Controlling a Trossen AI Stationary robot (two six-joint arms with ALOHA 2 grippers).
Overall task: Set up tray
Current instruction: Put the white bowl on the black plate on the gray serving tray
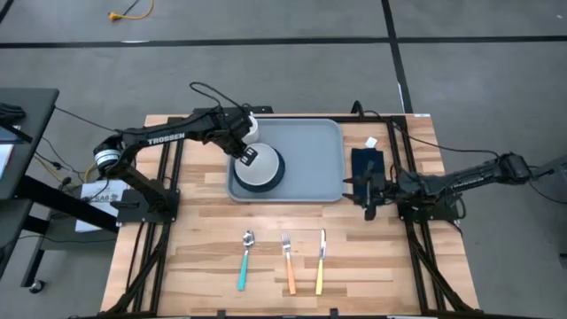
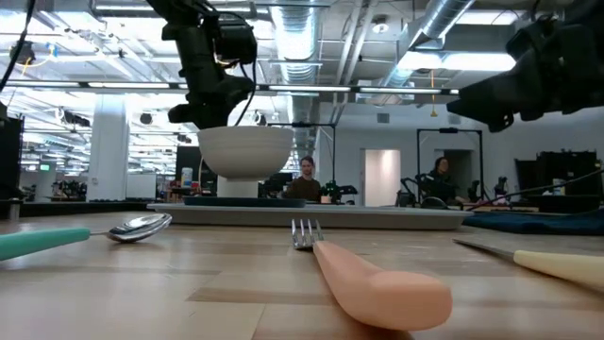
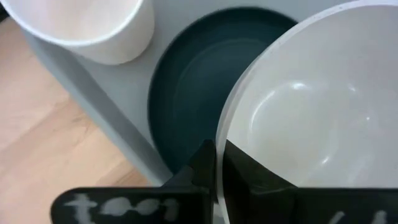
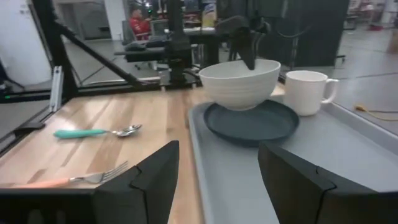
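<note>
Tray (image 1: 306, 146): pale grey-blue, rectangular, rounded corners and raised rim; we find it on the far half of the wooden table (image 1: 213, 252), near the middle, long side running left to right. In the right wrist view its rim (image 4: 198, 163) runs up past that arm's own fingers.

Contents of tray, all at its left end. Dark teal plate (image 1: 276, 177), lying flat at the near-left part. White bowl (image 1: 257, 166), upright, directly above the plate; from the right wrist view (image 4: 239, 82) we judge it just clear of the plate (image 4: 252, 121), though we cannot tell for certain. White mug (image 1: 251, 127), upright in the far-left corner, just beside the plate; handle visible in the right wrist view (image 4: 309, 91).

Left gripper (image 1: 245, 158): over the bowl's left rim, fingers closed on that rim, one inside the bowl and one outside, as the left wrist view shows (image 3: 214, 174).

Right gripper (image 1: 369, 190): just beyond the tray's right edge, over a dark blue napkin (image 1: 366, 164); fingers spread apart and holding nothing.

Cutlery on the near half of the table, well apart from the tray, laid side by side: spoon with teal handle (image 1: 245, 259), fork with orange handle (image 1: 289, 263), knife with yellow handle (image 1: 321, 261).
</note>
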